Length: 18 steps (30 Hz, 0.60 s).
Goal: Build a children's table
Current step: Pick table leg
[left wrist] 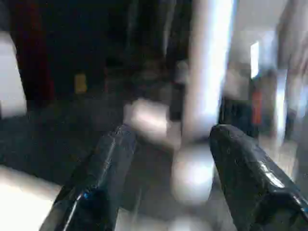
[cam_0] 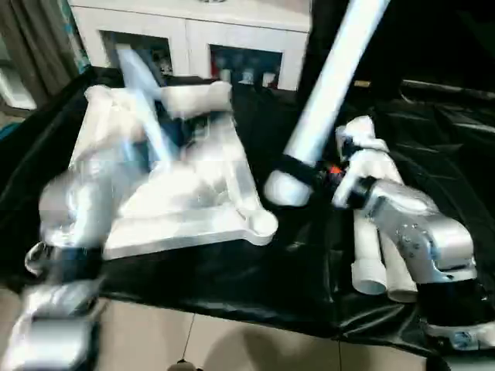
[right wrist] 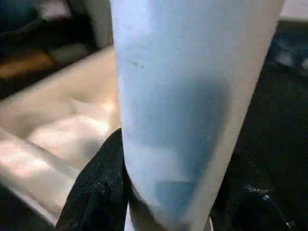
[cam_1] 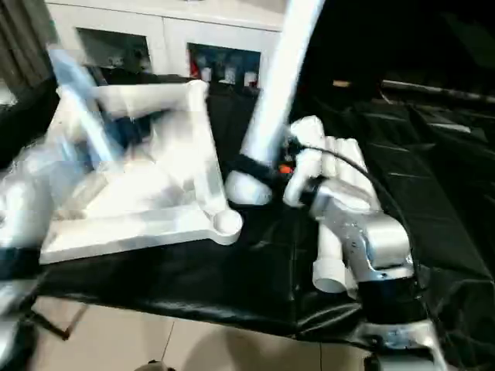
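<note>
black fingers [right wrist: 98,190] of right gripper [cam_0: 298,171] clamp smooth white tubular leg [cam_0: 332,77].

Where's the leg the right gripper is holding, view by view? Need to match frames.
Left eye: held leg leans from top right down to centre.
Right eye: leg runs from top centre down to middle.
Left wrist: pale upright bar, blurred.
Right wrist: fills centre.
Shared landmark: tabletop corner socket.
</note>
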Motion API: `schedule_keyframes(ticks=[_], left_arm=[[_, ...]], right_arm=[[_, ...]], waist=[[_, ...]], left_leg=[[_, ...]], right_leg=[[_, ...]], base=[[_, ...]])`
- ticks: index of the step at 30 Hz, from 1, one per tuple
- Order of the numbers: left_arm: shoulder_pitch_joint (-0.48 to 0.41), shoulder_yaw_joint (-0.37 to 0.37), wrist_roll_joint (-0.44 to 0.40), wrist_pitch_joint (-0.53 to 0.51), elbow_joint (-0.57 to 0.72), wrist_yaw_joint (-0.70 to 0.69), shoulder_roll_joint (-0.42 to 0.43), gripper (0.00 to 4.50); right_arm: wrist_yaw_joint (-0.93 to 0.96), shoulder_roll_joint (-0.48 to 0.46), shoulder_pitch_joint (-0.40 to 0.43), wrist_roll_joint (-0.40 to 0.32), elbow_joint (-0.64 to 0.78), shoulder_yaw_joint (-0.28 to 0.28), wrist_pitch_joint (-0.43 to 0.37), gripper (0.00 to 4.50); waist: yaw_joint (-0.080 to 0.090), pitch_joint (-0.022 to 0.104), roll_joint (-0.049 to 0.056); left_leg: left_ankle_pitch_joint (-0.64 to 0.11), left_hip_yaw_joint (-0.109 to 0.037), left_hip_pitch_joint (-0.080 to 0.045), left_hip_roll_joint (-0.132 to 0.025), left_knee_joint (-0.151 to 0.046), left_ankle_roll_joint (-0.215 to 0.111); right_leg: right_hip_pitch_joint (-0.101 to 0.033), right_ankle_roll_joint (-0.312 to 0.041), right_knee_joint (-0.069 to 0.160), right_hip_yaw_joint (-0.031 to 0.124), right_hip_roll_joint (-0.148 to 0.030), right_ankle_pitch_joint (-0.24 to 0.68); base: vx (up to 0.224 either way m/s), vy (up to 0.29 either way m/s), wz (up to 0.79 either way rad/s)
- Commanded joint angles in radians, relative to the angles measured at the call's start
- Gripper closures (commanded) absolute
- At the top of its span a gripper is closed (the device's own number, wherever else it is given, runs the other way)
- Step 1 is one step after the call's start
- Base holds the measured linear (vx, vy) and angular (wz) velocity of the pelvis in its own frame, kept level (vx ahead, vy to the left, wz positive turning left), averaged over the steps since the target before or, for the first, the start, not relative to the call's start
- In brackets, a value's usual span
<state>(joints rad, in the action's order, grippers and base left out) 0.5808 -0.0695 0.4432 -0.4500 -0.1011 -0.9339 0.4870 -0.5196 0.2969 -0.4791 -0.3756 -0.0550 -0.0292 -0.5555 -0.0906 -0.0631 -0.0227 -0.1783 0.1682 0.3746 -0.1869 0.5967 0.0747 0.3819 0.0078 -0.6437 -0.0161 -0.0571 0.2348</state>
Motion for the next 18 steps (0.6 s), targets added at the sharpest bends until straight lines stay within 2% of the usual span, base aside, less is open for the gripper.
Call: schedule_keyframes(ticks=[1, 2, 3, 5, 6, 7, 8, 10, 11, 12, 13, 16, 18], left_arm=[[0.006, -0.067, -0.070, 0.049, -0.001, -0.038, 0.010, 1.53], [-0.022, -0.166, -0.162, 0.115, -0.032, -0.089, 0.066, 1.53], [-0.025, -0.178, -0.175, 0.126, -0.037, -0.096, 0.073, 1.53], [-0.044, -0.263, -0.270, 0.191, -0.078, -0.135, 0.118, 1.53], [-0.046, -0.282, -0.295, 0.225, -0.107, -0.143, 0.120, 1.53], [-0.046, -0.282, -0.295, 0.225, -0.107, -0.143, 0.120, 1.53], [-0.044, -0.287, -0.317, 0.251, -0.161, -0.148, 0.103, 1.53], [-0.028, -0.292, -0.329, 0.276, -0.223, -0.150, 0.084, 1.83], [-0.022, -0.297, -0.333, 0.283, -0.240, -0.154, 0.083, 1.90], [-0.022, -0.297, -0.333, 0.283, -0.240, -0.154, 0.083, 1.90], [-0.015, -0.305, -0.338, 0.296, -0.262, -0.159, 0.083, 1.96], [0.014, -0.331, -0.367, 0.313, -0.337, -0.171, 0.083, 2.23], [0.030, -0.337, -0.386, 0.327, -0.390, -0.168, 0.076, 2.34]], right_arm=[[0.022, -0.008, 0.001, 0.010, 0.003, 0.005, 0.021, 2.62], [0.033, -0.024, 0.011, 0.015, -0.001, 0.007, 0.037, 2.62], [0.033, -0.026, 0.012, 0.016, -0.001, 0.007, 0.040, 2.62], [0.037, -0.039, 0.019, 0.021, -0.005, 0.005, 0.058, 2.62], [0.035, -0.037, 0.024, 0.031, -0.005, -0.004, 0.069, 2.62], [0.035, -0.037, 0.024, 0.031, -0.005, -0.004, 0.069, 2.62], [0.028, -0.034, 0.032, 0.046, -0.010, -0.017, 0.088, 2.62], [0.023, -0.033, 0.040, 0.052, -0.005, -0.024, 0.090, 2.62], [0.021, -0.033, 0.042, 0.052, -0.003, -0.025, 0.089, 2.62], [0.021, -0.033, 0.042, 0.052, -0.003, -0.025, 0.089, 2.62], [0.020, -0.034, 0.043, 0.053, -0.001, -0.026, 0.089, 2.62], [0.019, -0.035, 0.053, 0.052, 0.013, -0.028, 0.086, 2.62], [0.018, -0.036, 0.059, 0.054, 0.020, -0.030, 0.087, 2.62]], waist=[[0.005, 0.073, 0.020], [0.003, 0.074, 0.011], [0.005, 0.072, 0.016], [0.005, 0.073, 0.017], [0.006, 0.073, 0.018], [0.008, 0.073, 0.018], [0.007, 0.073, 0.023], [0.007, 0.072, 0.020], [0.006, 0.073, 0.024], [0.006, 0.073, 0.023], [0.004, 0.074, 0.029], [0.004, 0.074, 0.024], [0.005, 0.075, 0.039]], left_leg=[[-0.105, -0.006, -0.021, -0.029, -0.068, 0.051], [-0.102, -0.006, -0.020, -0.030, -0.068, 0.050], [-0.103, -0.007, -0.016, -0.029, -0.070, 0.049], [-0.101, -0.006, -0.018, -0.029, -0.069, 0.049], [-0.101, -0.006, -0.018, -0.029, -0.069, 0.049], [-0.101, -0.005, -0.018, -0.028, -0.069, 0.054], [-0.106, -0.005, -0.019, -0.028, -0.069, 0.060], [-0.124, -0.003, -0.020, -0.027, -0.069, 0.063], [-0.135, -0.004, -0.021, -0.028, -0.069, 0.065], [-0.137, -0.004, -0.022, -0.029, -0.069, 0.065], [-0.138, -0.006, -0.021, -0.030, -0.069, 0.065], [-0.134, -0.006, -0.021, -0.028, -0.069, 0.059], [-0.135, -0.007, -0.022, -0.028, -0.066, 0.064]], right_leg=[[-0.043, -0.175, 0.067, 0.033, -0.056, -0.051], [-0.045, -0.182, 0.068, 0.033, -0.058, -0.065], [-0.045, -0.180, 0.064, 0.033, -0.058, -0.064], [-0.044, -0.175, 0.065, 0.033, -0.058, -0.065], [-0.042, -0.173, 0.064, 0.034, -0.058, -0.067], [-0.043, -0.171, 0.064, 0.034, -0.058, -0.073], [-0.041, -0.179, 0.063, 0.034, -0.059, -0.078], [-0.042, -0.190, 0.067, 0.035, -0.059, -0.067], [-0.042, -0.195, 0.066, 0.035, -0.060, -0.066], [-0.042, -0.199, 0.065, 0.035, -0.061, -0.070], [-0.042, -0.205, 0.063, 0.035, -0.062, -0.077], [-0.044, -0.209, 0.063, 0.035, -0.060, -0.086], [-0.042, -0.215, 0.060, 0.034, -0.061, -0.106]], base=[[0.000, 0.000, 0.00], [0.000, 0.000, 0.00], [0.000, 0.000, 0.00], [0.000, 0.000, 0.00], [0.000, 0.000, 0.00], [0.000, 0.000, 0.00], [0.000, 0.000, 0.00], [0.000, 0.000, 0.00], [0.000, 0.000, 0.00], [0.000, 0.000, 0.00], [0.000, 0.000, 0.00], [0.000, 0.000, 0.00], [0.000, 0.000, 0.00]])
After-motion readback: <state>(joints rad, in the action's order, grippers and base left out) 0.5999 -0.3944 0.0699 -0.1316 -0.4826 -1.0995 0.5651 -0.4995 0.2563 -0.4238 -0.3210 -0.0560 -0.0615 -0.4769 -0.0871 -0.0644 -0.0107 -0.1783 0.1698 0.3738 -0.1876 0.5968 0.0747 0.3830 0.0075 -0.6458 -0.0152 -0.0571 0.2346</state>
